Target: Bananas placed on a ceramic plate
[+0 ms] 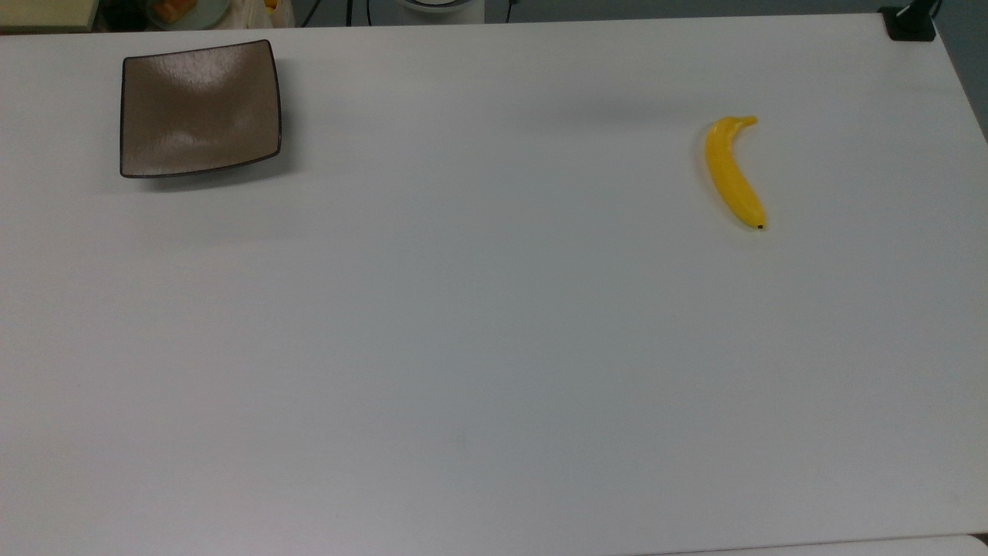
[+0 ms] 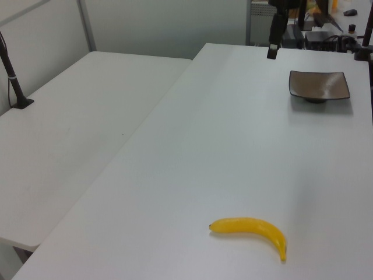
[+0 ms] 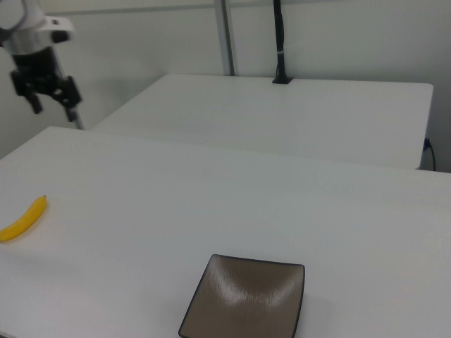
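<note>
Presently the banana (image 1: 733,174) is seen lying flat on the white table (image 1: 494,347), near the top view's right edge, stem toward the far edge and dark tip toward the near one. The ceramic plate (image 1: 199,108) is found at the top view's upper left corner, well apart from the banana, its brown surface bare and glossy. In the left view the banana (image 2: 250,230) is placed close to the near edge, and the plate (image 2: 319,85) far back at the left view's right. In the right view the plate (image 3: 246,298) is nearest, with the banana (image 3: 22,219) at the right view's left edge. The gripper (image 3: 51,101) is held in the air above the table at the right view's upper left, its two dark fingers (image 3: 71,96) spread apart, nothing between them. A second white table (image 2: 76,134) is noted alongside, carrying a black post (image 3: 280,42).
</note>
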Motion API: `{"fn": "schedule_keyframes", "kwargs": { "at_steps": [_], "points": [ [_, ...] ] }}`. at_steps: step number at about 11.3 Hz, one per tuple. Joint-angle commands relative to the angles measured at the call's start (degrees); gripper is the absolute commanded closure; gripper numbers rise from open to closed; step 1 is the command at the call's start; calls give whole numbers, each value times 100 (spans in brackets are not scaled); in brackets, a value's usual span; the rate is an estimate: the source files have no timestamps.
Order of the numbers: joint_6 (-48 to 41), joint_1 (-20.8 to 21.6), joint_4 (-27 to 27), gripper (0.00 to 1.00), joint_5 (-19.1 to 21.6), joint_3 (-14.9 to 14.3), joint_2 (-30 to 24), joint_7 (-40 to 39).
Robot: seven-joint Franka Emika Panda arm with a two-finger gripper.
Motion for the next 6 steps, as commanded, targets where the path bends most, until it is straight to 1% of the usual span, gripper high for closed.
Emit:
{"fn": "schedule_keyframes", "kwargs": {
  "at_steps": [1, 2, 4, 5, 6],
  "points": [
    [-154, 62, 596, 0, -132, 818, 506, 1221],
    [-154, 202, 823, 0, -280, 1064, 760, 1563],
    [-145, 579, 983, 0, -491, 1154, 1052, 1951],
    [-180, 903, 1175, 0, -710, 1180, 1323, 2136],
    [-180, 1028, 1308, 0, -799, 1181, 1508, 2242]
  ]
}}
